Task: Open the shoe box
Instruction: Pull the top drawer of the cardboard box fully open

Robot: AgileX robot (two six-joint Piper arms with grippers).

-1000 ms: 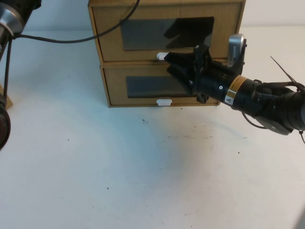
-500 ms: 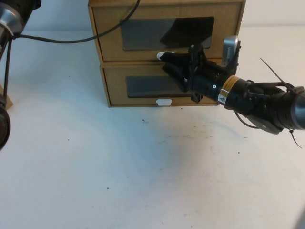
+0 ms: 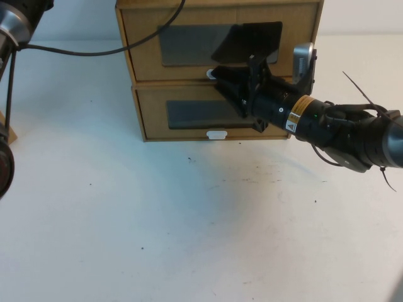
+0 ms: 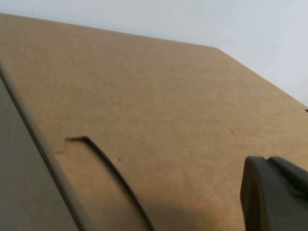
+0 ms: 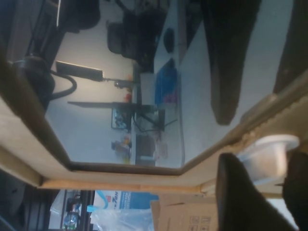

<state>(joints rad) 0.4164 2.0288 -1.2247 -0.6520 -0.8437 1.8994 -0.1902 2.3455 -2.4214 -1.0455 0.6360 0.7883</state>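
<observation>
Upper brown cardboard shoe box (image 3: 141, 47), stacked on a lower matching box (image 3: 151, 116) at the white table's (image 3: 157, 220) far edge. The right gripper (image 3: 220, 77) pinches its white plastic tab handle (image 5: 267, 153). The left gripper (image 4: 276, 195) is beside bare cardboard; its opening cannot be told.

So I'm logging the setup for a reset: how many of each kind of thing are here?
Shoe boxes: 2, upper shoe box, lower shoe box
White pull tabs: 2, upper tab, lower tab
Grippers: 2, right gripper shut on upper tab; left gripper beside box cardboard
Total: 6
</observation>
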